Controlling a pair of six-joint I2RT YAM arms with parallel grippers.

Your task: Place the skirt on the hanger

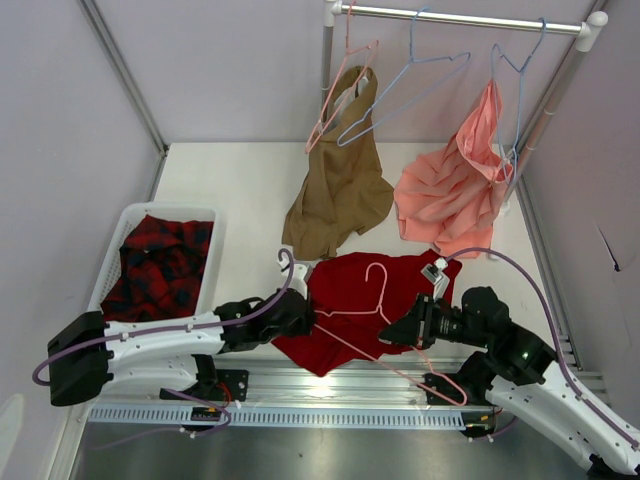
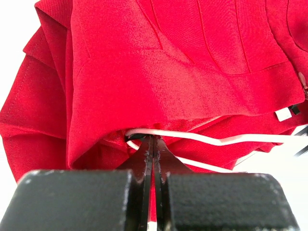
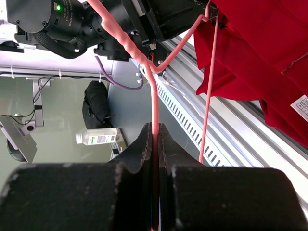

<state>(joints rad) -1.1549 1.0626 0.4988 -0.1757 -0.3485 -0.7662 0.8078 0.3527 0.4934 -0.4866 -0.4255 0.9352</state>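
The deep-red skirt (image 1: 345, 300) lies crumpled on the table near the front edge. The pale-pink hanger (image 1: 378, 290) is held up over it, its hook above the cloth and its long wire running to the lower right. My left gripper (image 1: 305, 315) is at the skirt's left edge, shut on a fold of the skirt (image 2: 168, 62), with the hanger's wire (image 2: 216, 140) just beyond the tips. My right gripper (image 1: 398, 330) is at the skirt's right side, shut on the hanger's wire (image 3: 154, 103). The skirt (image 3: 260, 48) hangs at the upper right of the right wrist view.
A white basket (image 1: 112, 250) at the left holds a red-and-black plaid garment (image 1: 160, 265). On the rail (image 1: 460, 18) at the back hang a tan garment (image 1: 340, 190) on another pink hanger, a salmon-pink garment (image 1: 450, 195), and light-blue hangers (image 1: 410, 85).
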